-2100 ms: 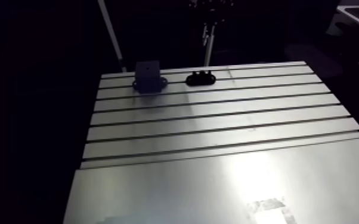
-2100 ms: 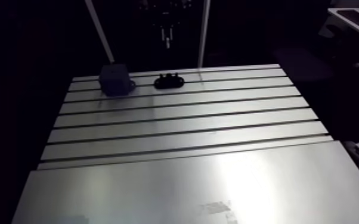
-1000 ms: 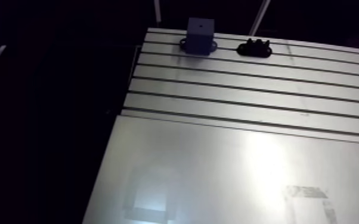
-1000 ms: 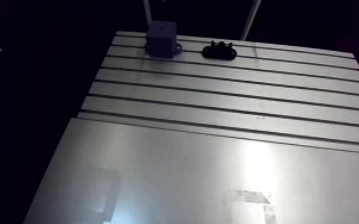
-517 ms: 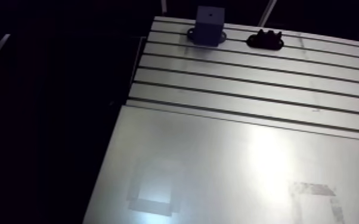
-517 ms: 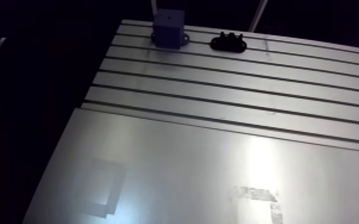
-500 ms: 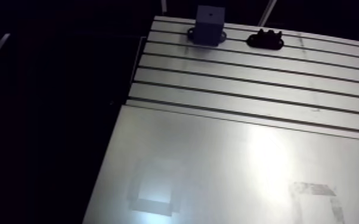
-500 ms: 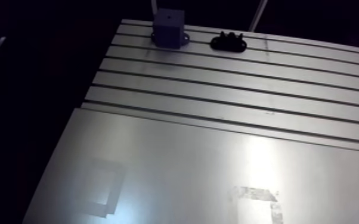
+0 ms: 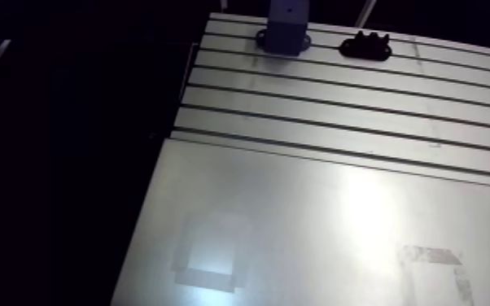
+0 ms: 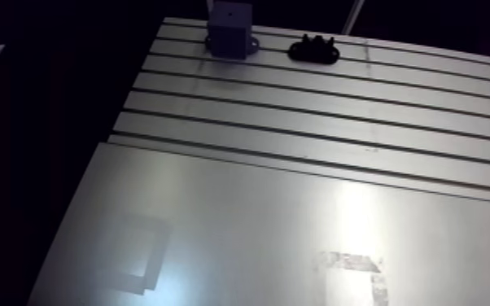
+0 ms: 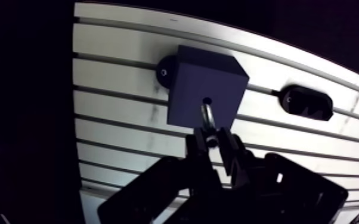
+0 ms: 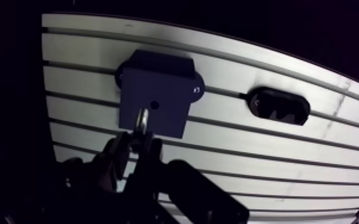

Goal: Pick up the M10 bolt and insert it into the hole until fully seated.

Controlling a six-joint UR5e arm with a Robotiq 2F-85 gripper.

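Observation:
In the wrist view my gripper (image 11: pixel 216 140) is shut on the M10 bolt (image 11: pixel 208 117), whose silver shank sticks out ahead of the fingers. The shank's tip is just short of the small round hole (image 11: pixel 207 100) in the top of the dark blue block (image 11: pixel 206 83). I cannot tell whether the tip touches it. The block stands on the slotted table (image 9: pixel 338 122) near its far edge and shows there as a blue block (image 9: pixel 287 23). The gripper is out of sight in the arm view.
A black oval bolt holder (image 9: pixel 366 45) lies to the right of the block on the same far rail; in the wrist view this holder (image 11: pixel 306 102) sits up and to the right of the gripper. A smooth metal plate (image 9: pixel 297 236) covers the table's near half. The table's left edge (image 9: pixel 185 98) drops into darkness.
The whole arm view has shifted, so the camera moved. The block and holder keep their places on the table. The gripper, seen earlier above the far edge, is out of that view.

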